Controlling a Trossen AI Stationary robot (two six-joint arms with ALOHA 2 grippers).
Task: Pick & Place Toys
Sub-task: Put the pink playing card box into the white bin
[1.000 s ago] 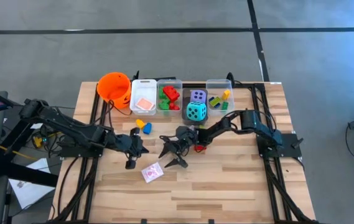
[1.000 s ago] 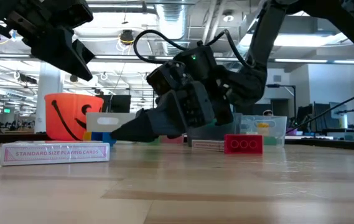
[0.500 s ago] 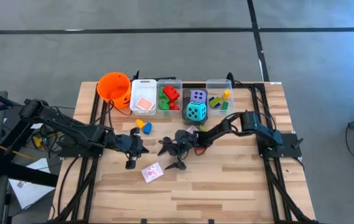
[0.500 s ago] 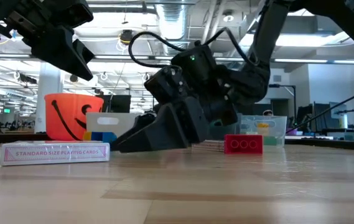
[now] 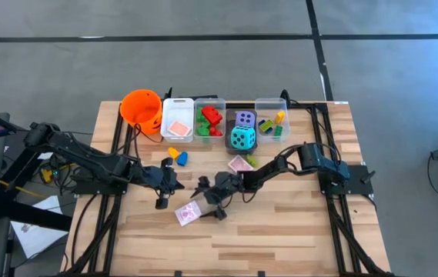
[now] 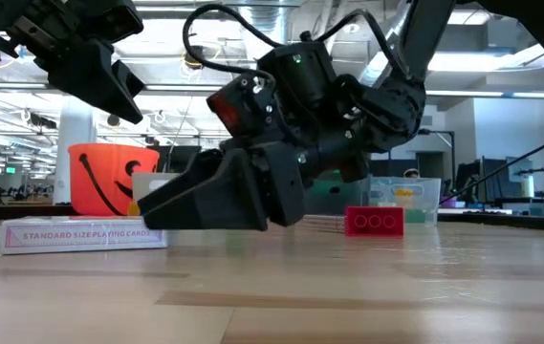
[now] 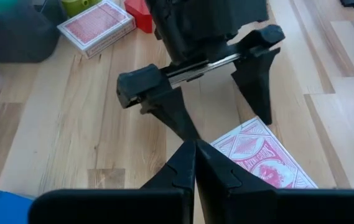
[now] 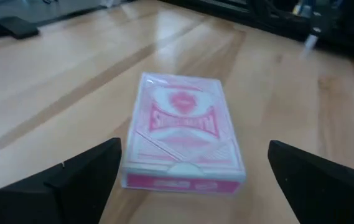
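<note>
A pink-white card pack [image 5: 188, 213] lies flat on the table near the front middle, also seen in the right wrist view [image 8: 183, 134] and the low view [image 6: 85, 234]. My right gripper [image 5: 209, 201] is open and low over the table just right of it. Its fingers [image 8: 83, 174] stand on either side of the pack's near end, apart from it. My left gripper [image 5: 160, 201] hangs shut above the table left of the pack, holding nothing [image 7: 195, 168]. A second card pack [image 5: 240, 163] and a red brick [image 6: 375, 222] rest on the table behind.
An orange bucket [image 5: 142, 108] and a row of bins [image 5: 177, 119] with bricks and two dice [image 5: 242, 132] line the far edge. A blue and a yellow brick [image 5: 177, 156] lie left of centre. Bare wood lies along the table's near edge.
My right gripper has moved toward the table's near-left, toward the card pack, rolling as it went and opening wider. The second card pack near the bins has come out from under the arm. The left arm has kept still.
</note>
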